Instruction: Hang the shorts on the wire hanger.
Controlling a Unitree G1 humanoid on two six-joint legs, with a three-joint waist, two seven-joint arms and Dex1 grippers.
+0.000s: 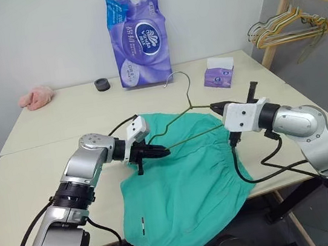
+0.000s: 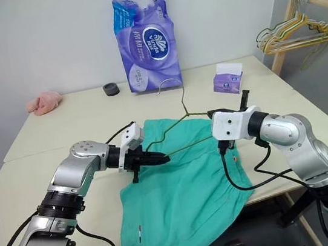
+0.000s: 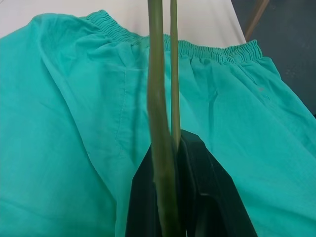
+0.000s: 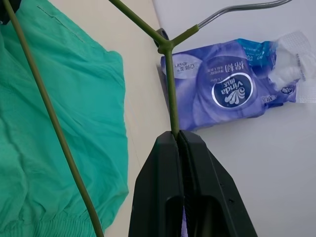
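Hanger-positioning step: left gripper [image 1: 163,152] fingers clamped on one corner of the wire hanger [image 1: 191,121], right gripper [image 1: 213,108] fingers pinching its other shoulder, holding it just above the shorts [image 1: 186,190] on the bench [image 1: 60,122]; next, thread a hanger end into the waistband.

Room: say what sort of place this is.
Probably a test room set up for laundry work: a bare table against a white wall, a wooden rack of spare hangers, and tissue packs.
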